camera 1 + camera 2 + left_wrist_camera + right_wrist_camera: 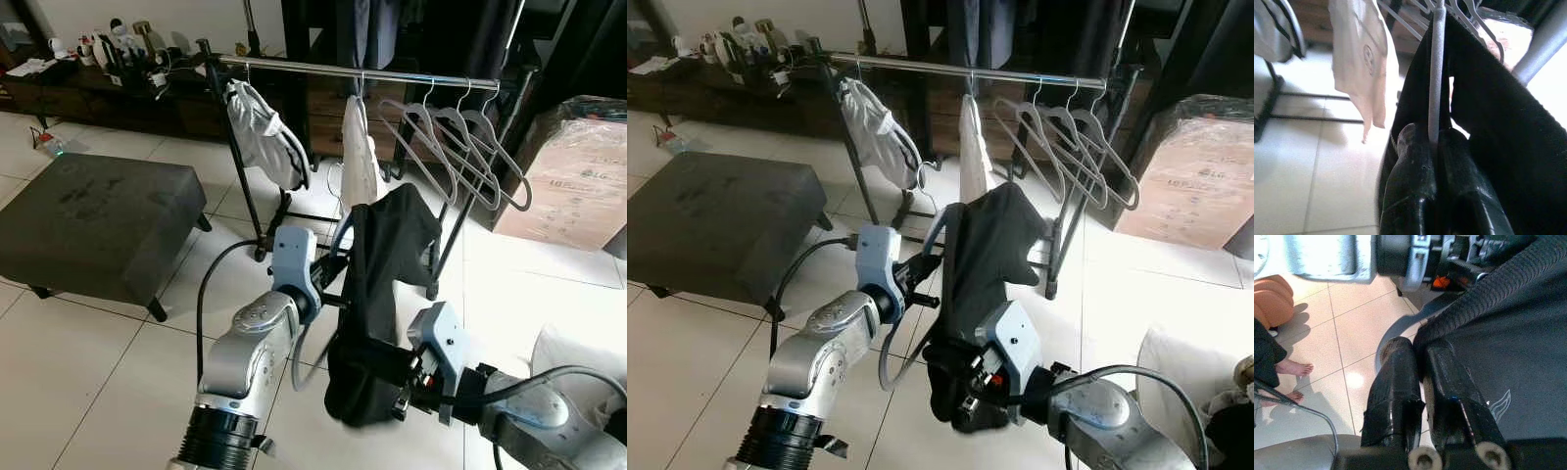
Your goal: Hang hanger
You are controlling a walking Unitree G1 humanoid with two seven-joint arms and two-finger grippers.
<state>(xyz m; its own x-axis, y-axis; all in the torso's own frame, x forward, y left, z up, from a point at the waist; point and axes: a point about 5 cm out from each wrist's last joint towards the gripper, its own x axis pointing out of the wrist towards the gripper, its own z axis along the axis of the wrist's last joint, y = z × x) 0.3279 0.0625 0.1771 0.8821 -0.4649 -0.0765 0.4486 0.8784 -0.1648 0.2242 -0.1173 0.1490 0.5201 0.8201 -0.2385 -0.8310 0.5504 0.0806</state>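
- Currently, the left gripper [1432,147] has its fingers clamped on the grey hanger [1436,73] carrying the black garment [377,284], below the rail [372,74].
- The right gripper [1418,377] has its fingers pinched on the garment's lower edge.

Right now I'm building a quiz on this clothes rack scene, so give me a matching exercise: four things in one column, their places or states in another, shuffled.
Things:
1. black garment
2. empty grey hangers
3. left end effector
4. grey ottoman

Places or states:
A. standing on the tiled floor, left of the rack
B. hanging bare on the rail, toward its right end
C. shut on a thin grey hanger rod
D. draped on the held hanger, below the rail

Pairs: 1-D, 2-B, 3-C, 4-A
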